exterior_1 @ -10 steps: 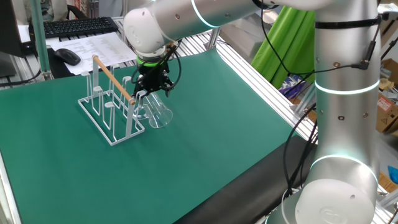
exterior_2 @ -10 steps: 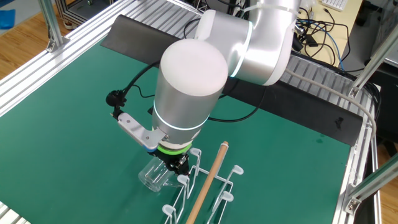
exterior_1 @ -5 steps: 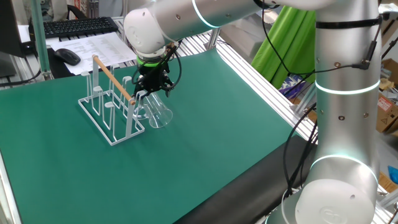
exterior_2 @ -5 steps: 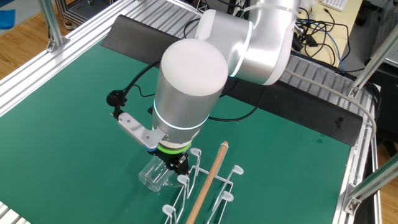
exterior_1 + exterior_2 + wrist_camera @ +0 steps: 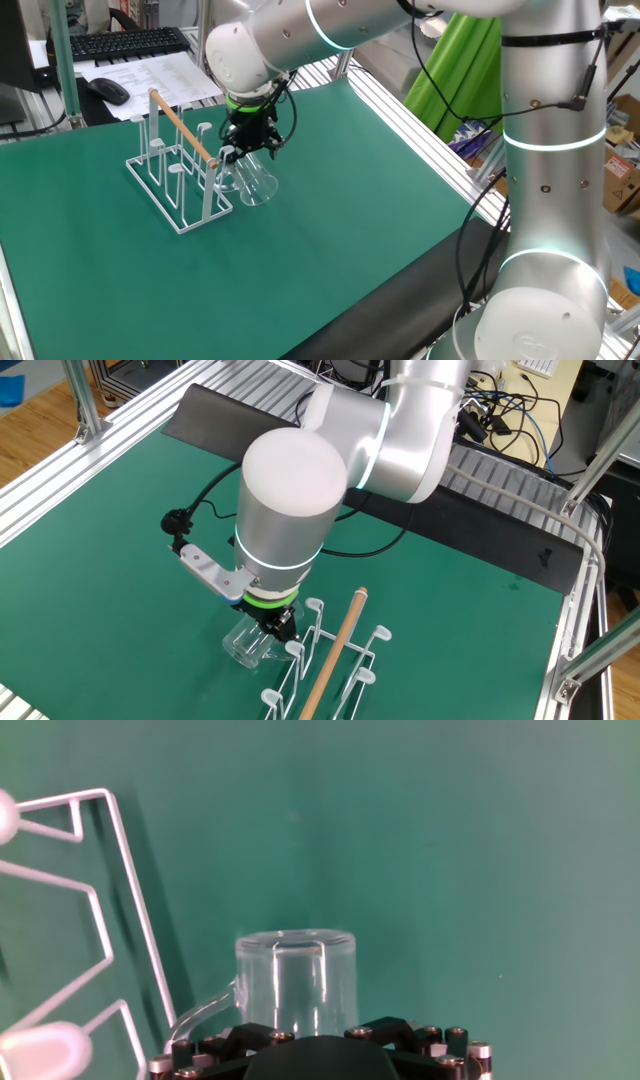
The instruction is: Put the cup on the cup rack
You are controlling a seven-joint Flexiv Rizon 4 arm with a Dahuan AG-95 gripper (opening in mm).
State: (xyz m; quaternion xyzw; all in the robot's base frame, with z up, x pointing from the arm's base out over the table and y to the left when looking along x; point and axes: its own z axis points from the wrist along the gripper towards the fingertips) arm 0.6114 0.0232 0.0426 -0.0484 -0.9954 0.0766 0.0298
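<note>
The clear glass cup [image 5: 256, 184] lies on its side beside the near end of the white wire cup rack [image 5: 181, 224], which has a wooden rod [image 5: 181, 126] along its top. My gripper [image 5: 246, 150] is right over one end of the cup. In the other fixed view the cup [image 5: 246, 643] lies just left of the rack [image 5: 335, 650], under the gripper [image 5: 279, 628]. In the hand view the cup [image 5: 296, 980] fills the lower middle, its handle toward the rack wire [image 5: 130, 890]. The fingers are open.
The green mat [image 5: 350, 200] covers the table, with aluminium rails [image 5: 420, 125] along its edges. A keyboard [image 5: 125, 42], a mouse [image 5: 107, 90] and papers lie behind the rack. The large arm body [image 5: 295, 500] hangs over the rack area.
The arm's upper links have shifted slightly sideways. The cup and the rack stay where they were.
</note>
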